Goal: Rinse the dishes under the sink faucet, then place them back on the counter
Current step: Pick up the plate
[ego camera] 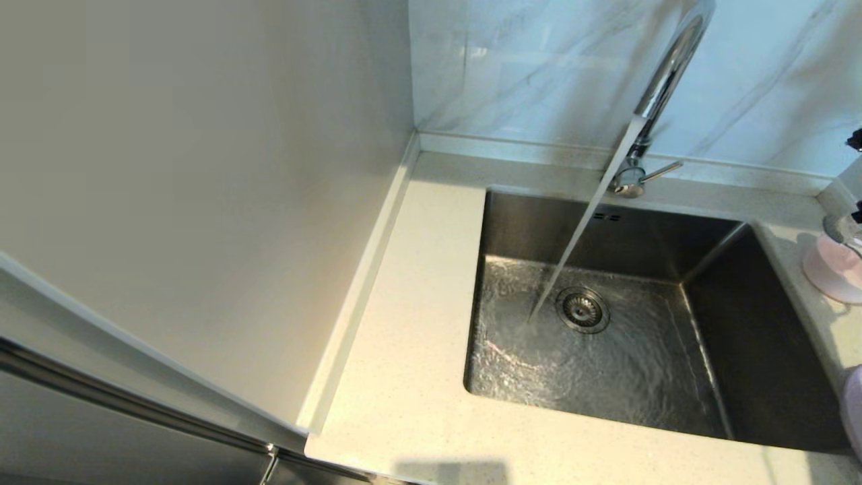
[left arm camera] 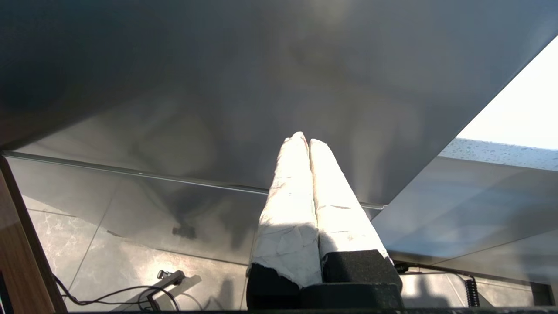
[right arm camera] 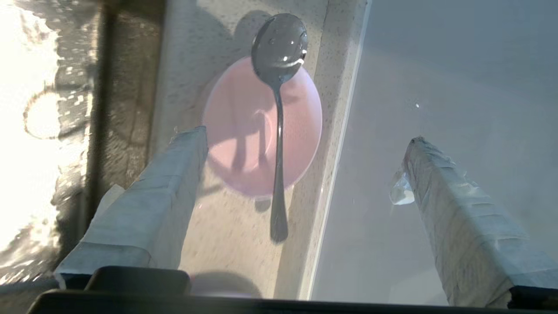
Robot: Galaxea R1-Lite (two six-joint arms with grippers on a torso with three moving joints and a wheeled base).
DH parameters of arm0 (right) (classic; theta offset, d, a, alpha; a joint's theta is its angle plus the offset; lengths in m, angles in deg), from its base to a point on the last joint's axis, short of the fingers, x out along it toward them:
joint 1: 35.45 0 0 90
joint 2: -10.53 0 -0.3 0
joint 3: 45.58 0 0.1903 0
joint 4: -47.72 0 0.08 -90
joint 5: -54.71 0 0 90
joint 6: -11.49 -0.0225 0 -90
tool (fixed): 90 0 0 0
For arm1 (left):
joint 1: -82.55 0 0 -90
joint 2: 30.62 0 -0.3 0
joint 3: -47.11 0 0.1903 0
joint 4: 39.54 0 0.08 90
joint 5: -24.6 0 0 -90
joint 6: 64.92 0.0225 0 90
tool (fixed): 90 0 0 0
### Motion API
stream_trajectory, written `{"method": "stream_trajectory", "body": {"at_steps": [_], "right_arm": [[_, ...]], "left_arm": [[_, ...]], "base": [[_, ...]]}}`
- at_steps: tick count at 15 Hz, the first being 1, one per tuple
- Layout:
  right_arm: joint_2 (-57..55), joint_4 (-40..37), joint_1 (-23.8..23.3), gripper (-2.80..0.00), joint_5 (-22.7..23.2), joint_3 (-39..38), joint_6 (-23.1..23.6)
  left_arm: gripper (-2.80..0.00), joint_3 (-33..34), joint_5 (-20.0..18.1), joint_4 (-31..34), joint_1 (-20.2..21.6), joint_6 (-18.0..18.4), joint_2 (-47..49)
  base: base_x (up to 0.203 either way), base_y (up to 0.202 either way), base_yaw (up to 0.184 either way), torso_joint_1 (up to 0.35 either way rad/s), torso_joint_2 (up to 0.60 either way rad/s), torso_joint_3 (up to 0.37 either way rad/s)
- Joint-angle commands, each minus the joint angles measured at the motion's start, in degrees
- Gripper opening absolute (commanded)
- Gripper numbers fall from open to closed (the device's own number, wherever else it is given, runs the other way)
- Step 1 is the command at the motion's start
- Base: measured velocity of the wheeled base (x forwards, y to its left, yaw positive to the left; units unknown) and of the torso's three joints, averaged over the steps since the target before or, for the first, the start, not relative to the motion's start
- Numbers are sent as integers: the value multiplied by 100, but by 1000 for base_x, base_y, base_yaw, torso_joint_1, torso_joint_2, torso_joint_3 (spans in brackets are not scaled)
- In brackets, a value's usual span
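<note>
While right claw [right arm camera: 305,144] gapes empty, bowl [ego camera: 835,269] cropped, left claw [left arm camera: 304,141] closed.

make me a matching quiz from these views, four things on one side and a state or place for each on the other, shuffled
Things:
1. faucet
2. spoon
3. right hand
4. left hand

States or places:
A. lying across the pink bowl
B. fingers pressed together
C. running water into the sink
D. fingers spread wide, above the bowl

Pairs: 1-C, 2-A, 3-D, 4-B
</note>
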Motion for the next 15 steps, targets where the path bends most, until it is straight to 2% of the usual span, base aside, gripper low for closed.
{"method": "stream_trajectory", "body": {"at_steps": [1, 4, 6, 11, 12, 13, 15], "right_arm": [[838, -15, 53, 0, 45, -529, 7], [1748, -54, 52, 0, 269, -1348, 5], [2318, -355, 30, 0, 489, -1705, -82], [3202, -2796, 32, 0, 669, -1867, -577], [3238, -3266, 60, 0, 675, -1867, -765], [3234, -3633, 192, 0, 679, -1846, -1164], [3119, -3897, 660, 0, 670, -1833, -2270]], "left_arm": [[-280, 0, 3, 2, 2, 0, 0], [-280, 0, 3, 2, 2, 0, 0], [-280, 0, 3, 2, 2, 0, 0], [-280, 0, 3, 2, 2, 0, 0], [-280, 0, -5, 2, 2, 0, 0], [-280, 0, 3, 2, 2, 0, 0], [-280, 0, -6, 2, 2, 0, 0]], "base": [[0, 0, 0, 0, 0, 0], [0, 0, 0, 0, 0, 0], [0, 0, 0, 0, 0, 0], [0, 0, 0, 0, 0, 0], [0, 0, 0, 0, 0, 0], [0, 0, 0, 0, 0, 0], [0, 0, 0, 0, 0, 0]]}}
